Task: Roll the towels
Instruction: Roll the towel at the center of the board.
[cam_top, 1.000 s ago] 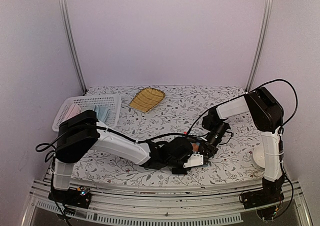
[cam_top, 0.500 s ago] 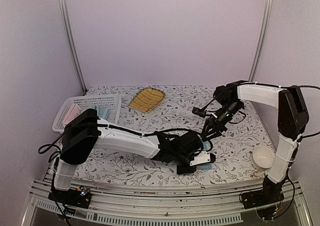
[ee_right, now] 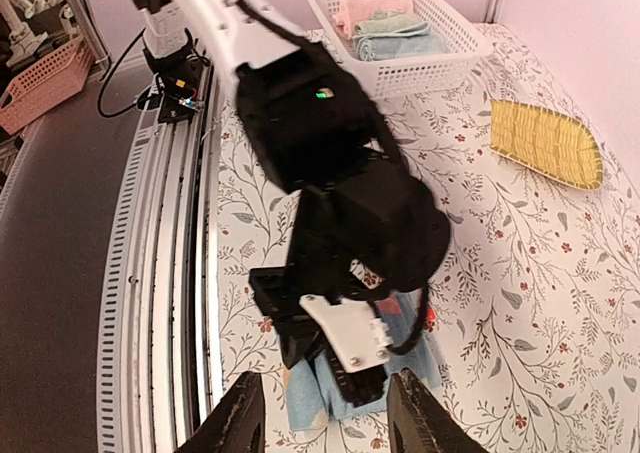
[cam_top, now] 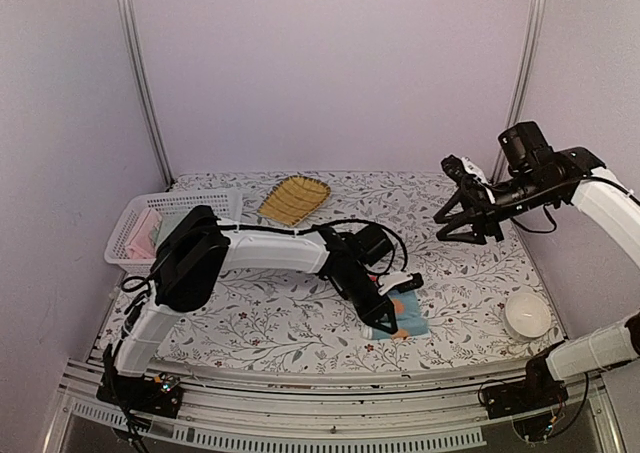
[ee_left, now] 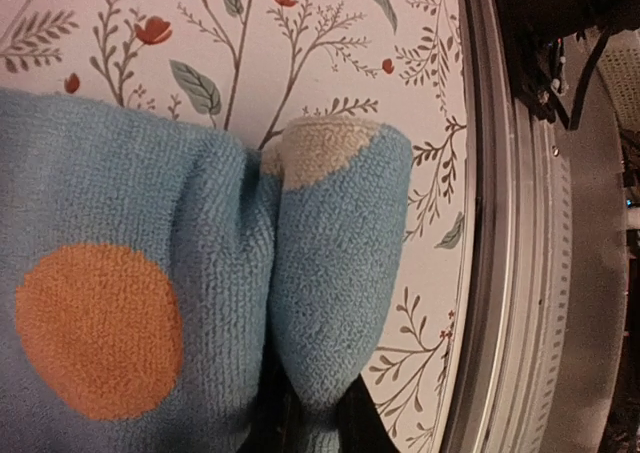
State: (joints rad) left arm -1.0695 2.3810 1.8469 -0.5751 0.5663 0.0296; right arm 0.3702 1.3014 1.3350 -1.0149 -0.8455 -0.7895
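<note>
Rolling printed towel point(cam_top: 412, 319), early stage: left fingers point(cam_top: 380, 321) clenched on its bunched edge. Right fingers point(ee_right: 242, 423) spread, empty, raised far right. Next: turn fold over evenly.

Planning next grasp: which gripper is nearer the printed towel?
Left. The left gripper is on the printed towel, pinching a fold; the right gripper hangs open, raised, far to its right.

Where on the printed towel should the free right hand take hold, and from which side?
Take the printed towel by its flat right edge, coming down from above on the right. The left hand sits on the bunched left part, so that edge is probably all the open right hand can reach.
</note>
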